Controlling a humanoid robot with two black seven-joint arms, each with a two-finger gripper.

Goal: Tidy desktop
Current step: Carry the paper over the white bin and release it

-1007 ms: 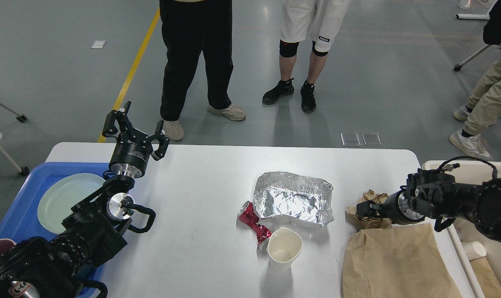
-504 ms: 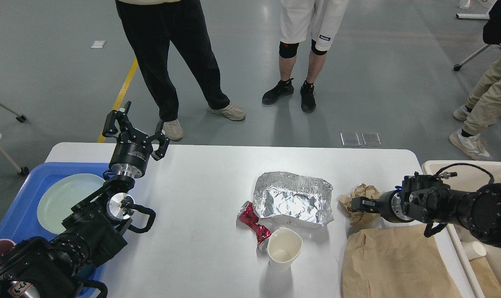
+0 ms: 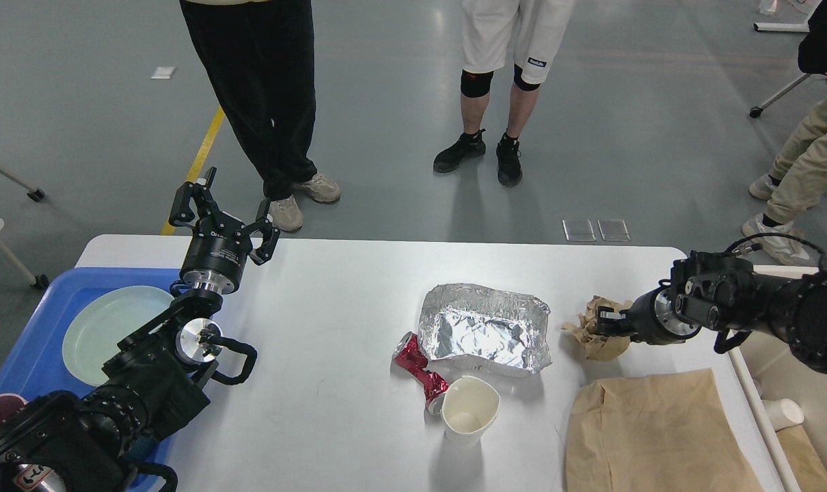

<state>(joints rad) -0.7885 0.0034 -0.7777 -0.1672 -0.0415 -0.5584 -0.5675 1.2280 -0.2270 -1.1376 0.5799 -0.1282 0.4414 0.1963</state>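
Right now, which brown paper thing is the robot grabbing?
The small crumpled brown paper ball, pinched in the right tool, beside the foil tray. The big flat brown paper bag lies untouched nearer the front edge.

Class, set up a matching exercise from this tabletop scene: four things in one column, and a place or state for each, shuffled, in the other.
Things:
1. crumpled brown paper ball
2. pale green plate
3. white paper cup
4. left gripper

Places or states:
A. in the blue tray
B. open, raised, holding nothing
C. at the tips of the right gripper
D. beside the crushed red can, near the foil tray

Pairs: 1-C, 2-A, 3-D, 4-B
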